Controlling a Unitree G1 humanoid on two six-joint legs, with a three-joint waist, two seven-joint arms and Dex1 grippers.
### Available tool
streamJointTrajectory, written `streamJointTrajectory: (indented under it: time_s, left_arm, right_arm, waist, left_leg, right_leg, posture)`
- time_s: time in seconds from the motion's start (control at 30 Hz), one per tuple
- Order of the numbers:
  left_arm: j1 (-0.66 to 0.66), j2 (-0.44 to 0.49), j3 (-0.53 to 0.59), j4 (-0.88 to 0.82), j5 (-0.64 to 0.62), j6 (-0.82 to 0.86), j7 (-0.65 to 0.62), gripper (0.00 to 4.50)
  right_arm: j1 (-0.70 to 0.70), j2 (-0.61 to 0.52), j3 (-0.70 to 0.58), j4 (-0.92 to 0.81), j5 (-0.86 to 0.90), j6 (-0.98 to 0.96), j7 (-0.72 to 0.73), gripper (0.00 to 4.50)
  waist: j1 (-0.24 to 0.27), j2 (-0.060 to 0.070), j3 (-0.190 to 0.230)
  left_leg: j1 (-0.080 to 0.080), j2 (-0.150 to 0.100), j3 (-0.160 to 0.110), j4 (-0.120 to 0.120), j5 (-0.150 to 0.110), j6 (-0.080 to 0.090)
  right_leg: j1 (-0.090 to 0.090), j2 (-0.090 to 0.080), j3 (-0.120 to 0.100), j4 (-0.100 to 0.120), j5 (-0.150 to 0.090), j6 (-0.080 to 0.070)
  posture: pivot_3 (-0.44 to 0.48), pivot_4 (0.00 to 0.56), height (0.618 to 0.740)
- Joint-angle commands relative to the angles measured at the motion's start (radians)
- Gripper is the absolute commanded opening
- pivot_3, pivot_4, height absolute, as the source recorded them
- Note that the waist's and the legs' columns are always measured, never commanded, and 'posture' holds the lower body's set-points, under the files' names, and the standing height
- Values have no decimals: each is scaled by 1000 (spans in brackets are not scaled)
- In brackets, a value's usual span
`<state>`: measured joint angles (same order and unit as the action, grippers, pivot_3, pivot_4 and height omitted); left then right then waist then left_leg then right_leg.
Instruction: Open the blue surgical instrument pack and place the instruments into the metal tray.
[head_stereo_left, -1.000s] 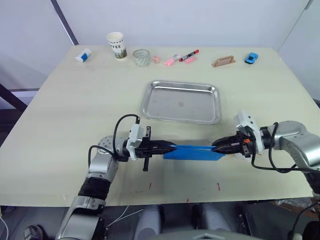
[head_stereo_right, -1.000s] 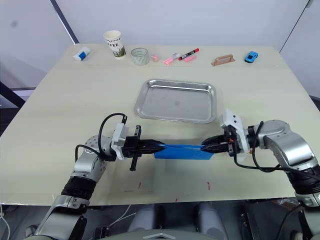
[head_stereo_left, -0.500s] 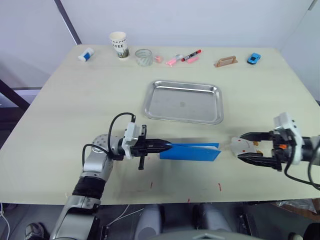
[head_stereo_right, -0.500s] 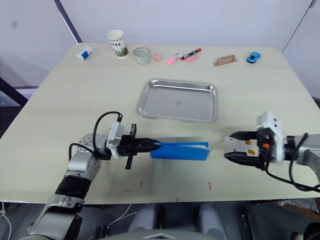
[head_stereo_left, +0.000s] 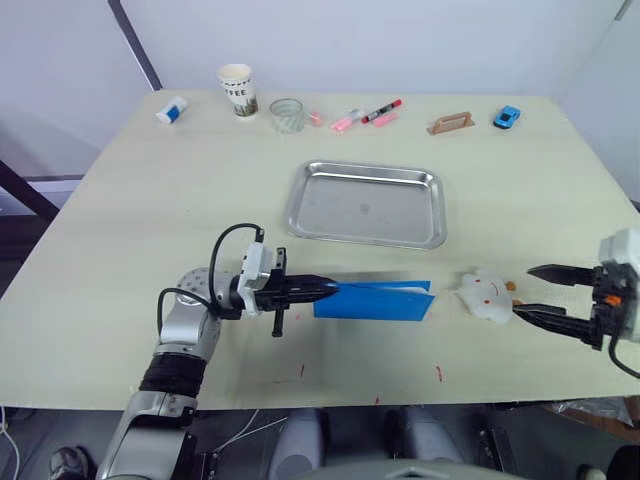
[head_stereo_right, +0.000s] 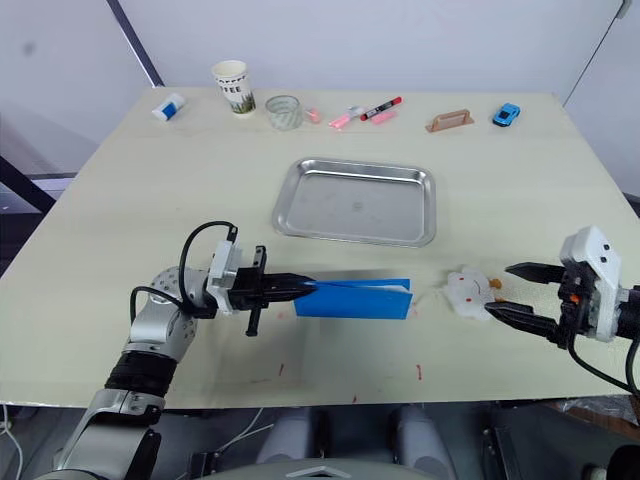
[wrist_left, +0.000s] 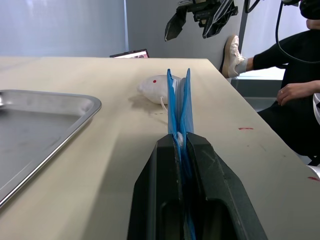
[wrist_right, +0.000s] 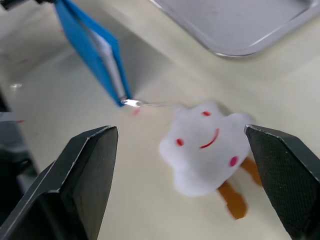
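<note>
The left gripper (head_stereo_left: 325, 289) is pinching the limp, light blue surgical instrument pack (head_stereo_left: 375, 300) edgewise; the right gripper (head_stereo_left: 545, 292) is gaping empty beyond its free end, the likeliest place to grip.

bench (head_stereo_left: 150, 200) pale wood | far edge held glue stick (head_stereo_left: 171, 110), paper cup (head_stereo_left: 236, 89), glass (head_stereo_left: 287, 114), pink markers (head_stereo_left: 343, 122), red marker (head_stereo_left: 380, 110), wooden block (head_stereo_left: 449, 124), blue toy car (head_stereo_left: 507, 117) | white cloud toy (head_stereo_left: 483, 293) near front edge
</note>
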<state>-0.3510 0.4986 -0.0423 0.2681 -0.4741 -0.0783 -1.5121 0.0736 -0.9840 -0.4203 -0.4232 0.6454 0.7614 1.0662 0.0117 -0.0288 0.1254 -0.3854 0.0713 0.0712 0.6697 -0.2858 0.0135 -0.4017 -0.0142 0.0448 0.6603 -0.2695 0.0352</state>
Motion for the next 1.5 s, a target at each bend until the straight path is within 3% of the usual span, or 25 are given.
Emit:
streamJointTrajectory:
  time_s: [0.03,0.33,0.4,0.47,0.6,0.67,0.73,1.0,1.5]
  left_arm:
    - [-14,-1,6,-11,-1,-10,-3,0]
    - [-11,-13,-8,-40,4,0,16,0]
    - [-7,-13,-10,-41,7,-3,15,0]
    - [-5,-13,-11,-42,10,-6,15,0]
    - [1,-16,-16,-61,14,1,26,0]
    - [1,-15,-18,-74,15,9,32,0]
    - [0,-14,-19,-84,15,17,36,0]
    - [-8,-9,-25,-91,21,33,40,0]
    - [-19,-5,-33,-64,31,23,31,0]
  right_arm:
    - [-54,2,88,3,-44,-10,-56,4419]
    - [-194,16,345,169,-223,-62,-118,4419]
    - [-203,7,379,202,-257,-83,-111,3465]
    - [-205,6,398,223,-277,-106,-100,2866]
    - [-207,16,408,241,-292,-136,-92,1172]
    - [-208,19,380,223,-269,-138,-80,791]
    - [-207,21,343,199,-236,-133,-69,43]
    - [-204,-9,214,75,-90,-61,-20,15]
    - [-298,-30,170,34,22,20,-28,15]
  waist:
    - [0,0,0]
    - [3,0,0]
    - [3,0,0]
    - [2,0,0]
    - [3,0,0]
    - [3,0,0]
    - [3,0,0]
    - [3,0,0]
    - [3,1,1]
  left_leg:
    - [0,0,0,0,0,0]
    - [-1,0,0,0,0,0]
    - [-1,0,0,0,0,0]
    - [-1,0,0,0,0,0]
    - [-1,0,0,0,0,0]
    - [-1,0,0,0,0,0]
    - [-1,0,0,0,0,0]
    - [-1,0,0,0,0,0]
    - [-1,0,0,0,0,0]
  right_leg:
    - [0,0,0,0,0,0]
    - [0,-1,0,0,0,0]
    - [0,-1,-1,-1,0,0]
    - [0,-1,-1,-1,0,0]
    - [0,-1,-1,0,0,0]
    - [0,-1,-1,0,0,0]
    - [0,-1,-1,0,0,0]
    - [0,-1,-1,0,0,0]
    - [0,-1,-1,0,0,0]
  posture:
    - [0,150,740]
    - [0,150,740]
    - [0,150,740]
    - [0,150,740]
    - [0,150,740]
    - [0,150,740]
    - [0,150,740]
    - [0,150,740]
    - [0,150,740]
